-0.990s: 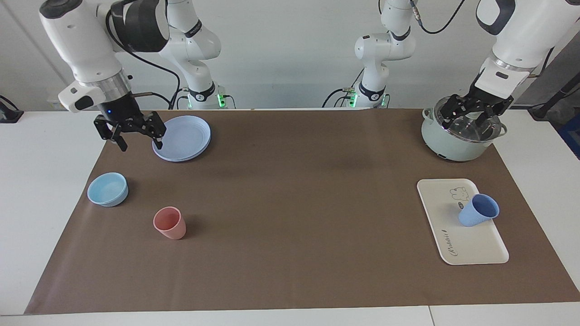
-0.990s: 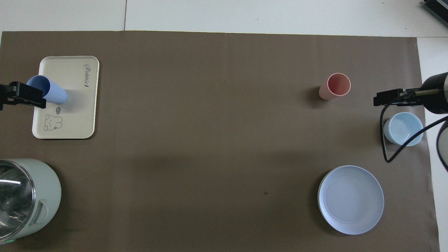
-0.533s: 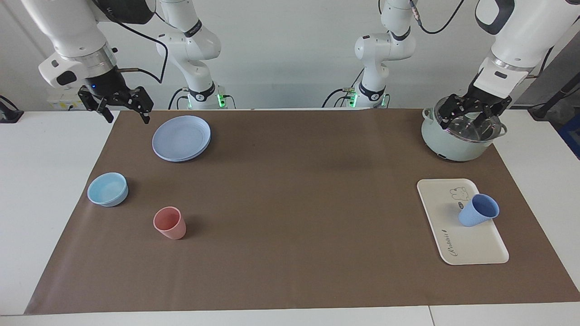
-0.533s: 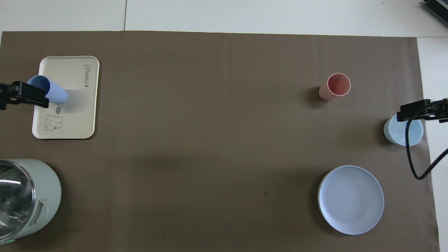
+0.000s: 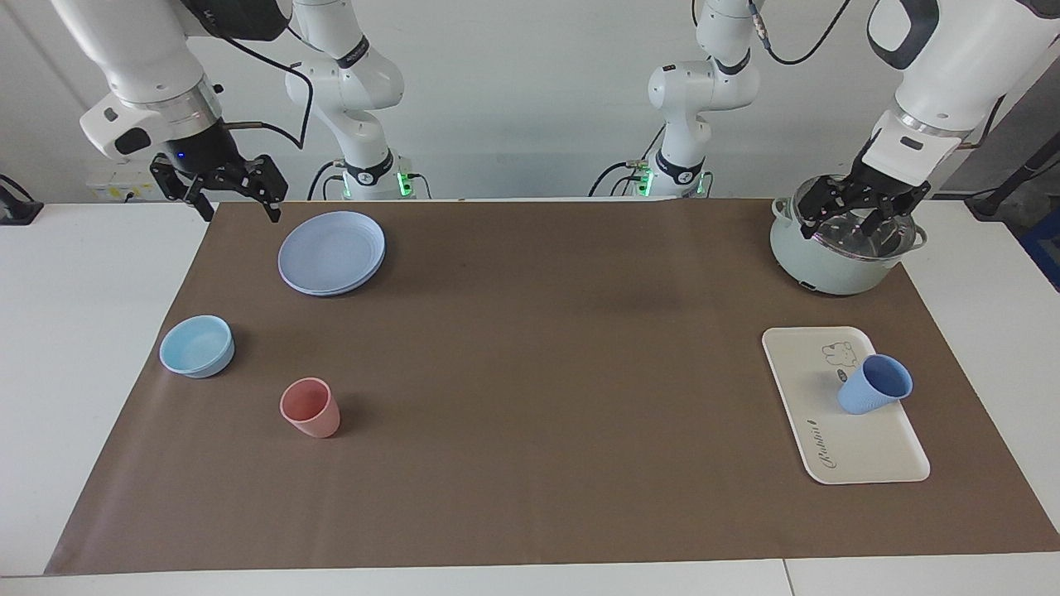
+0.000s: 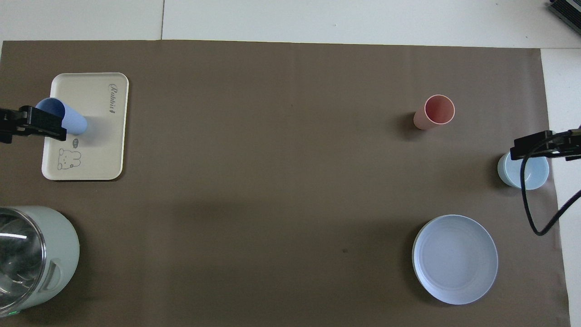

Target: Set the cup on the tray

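Note:
The periwinkle-blue cup (image 5: 871, 391) stands on the cream-white tray (image 5: 861, 451) at the left arm's end of the table, beside the animal drawing. It also shows in the overhead view (image 6: 68, 117), on the tray (image 6: 97, 141). My left gripper (image 5: 846, 228) is open and empty, up in the air over the tray, apart from the cup. In the overhead view its tip (image 6: 32, 128) covers the cup's rim. My right gripper (image 5: 238, 210) is open and empty, raised high by the light-blue bowl; it also shows in the overhead view (image 6: 540, 147).
A pale green pot with a glass lid (image 5: 845, 248) stands nearer to the robots than the tray. At the right arm's end are a round blue plate (image 5: 331, 252), a light-blue bowl (image 5: 197, 346) and a pink cup (image 5: 310, 407).
My right gripper has risen and shifted a little by the light-blue bowl. The left gripper has stayed in place over the tray. The cup and tray have not moved.

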{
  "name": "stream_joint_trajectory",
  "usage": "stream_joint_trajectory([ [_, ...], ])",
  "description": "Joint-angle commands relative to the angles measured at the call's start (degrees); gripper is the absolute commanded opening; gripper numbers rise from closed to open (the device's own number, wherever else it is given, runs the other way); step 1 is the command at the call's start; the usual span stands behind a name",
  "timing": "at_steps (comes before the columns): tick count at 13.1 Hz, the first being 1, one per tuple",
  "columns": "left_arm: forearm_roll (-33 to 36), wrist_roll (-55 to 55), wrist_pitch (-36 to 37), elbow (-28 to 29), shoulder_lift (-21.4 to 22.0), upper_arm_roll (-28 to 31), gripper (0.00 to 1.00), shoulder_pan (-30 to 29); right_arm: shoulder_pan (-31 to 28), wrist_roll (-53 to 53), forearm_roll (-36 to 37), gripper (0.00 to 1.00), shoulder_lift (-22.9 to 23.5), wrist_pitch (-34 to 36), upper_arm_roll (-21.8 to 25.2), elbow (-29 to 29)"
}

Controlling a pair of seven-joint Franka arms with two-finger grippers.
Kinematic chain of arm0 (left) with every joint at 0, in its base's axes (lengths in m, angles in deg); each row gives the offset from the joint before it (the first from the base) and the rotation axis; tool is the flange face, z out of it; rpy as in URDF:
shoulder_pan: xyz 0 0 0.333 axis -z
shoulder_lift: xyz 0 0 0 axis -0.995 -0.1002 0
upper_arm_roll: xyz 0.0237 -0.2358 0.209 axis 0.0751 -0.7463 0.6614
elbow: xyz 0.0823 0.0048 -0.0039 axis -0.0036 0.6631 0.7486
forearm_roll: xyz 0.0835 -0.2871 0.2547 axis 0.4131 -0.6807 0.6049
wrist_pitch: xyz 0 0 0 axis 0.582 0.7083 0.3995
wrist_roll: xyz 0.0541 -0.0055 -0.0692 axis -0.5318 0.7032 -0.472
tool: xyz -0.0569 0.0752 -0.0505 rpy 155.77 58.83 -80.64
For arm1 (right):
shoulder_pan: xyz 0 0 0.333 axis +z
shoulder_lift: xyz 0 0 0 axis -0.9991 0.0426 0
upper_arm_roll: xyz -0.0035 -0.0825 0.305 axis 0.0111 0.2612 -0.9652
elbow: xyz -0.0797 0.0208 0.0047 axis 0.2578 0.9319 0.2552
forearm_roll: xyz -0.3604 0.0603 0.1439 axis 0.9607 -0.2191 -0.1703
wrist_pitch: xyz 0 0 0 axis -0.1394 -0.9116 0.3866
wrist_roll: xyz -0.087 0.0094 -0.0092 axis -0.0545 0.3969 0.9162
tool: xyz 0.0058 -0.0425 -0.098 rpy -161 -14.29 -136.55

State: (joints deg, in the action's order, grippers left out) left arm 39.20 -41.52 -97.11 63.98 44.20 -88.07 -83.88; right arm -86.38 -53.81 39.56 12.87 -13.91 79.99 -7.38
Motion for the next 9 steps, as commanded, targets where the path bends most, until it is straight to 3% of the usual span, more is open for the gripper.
stream_joint_trajectory([
  [1,-0.1,0.5,1.9,-3.0,-2.5,0.0,1.00,0.5,-0.5,-1.2,0.1,1.00,1.0,2.0,-0.4,2.5],
  [5,-0.4,0.8,0.3,1.4,-0.4,-0.1,1.00,0.5,-0.3,-1.1,0.1,1.00,0.6,1.7,-0.5,2.1],
  [9,-0.4,0.9,0.2,1.8,0.0,-0.1,1.00,0.5,-0.3,-1.2,0.1,1.00,0.4,1.7,-0.4,1.9],
])
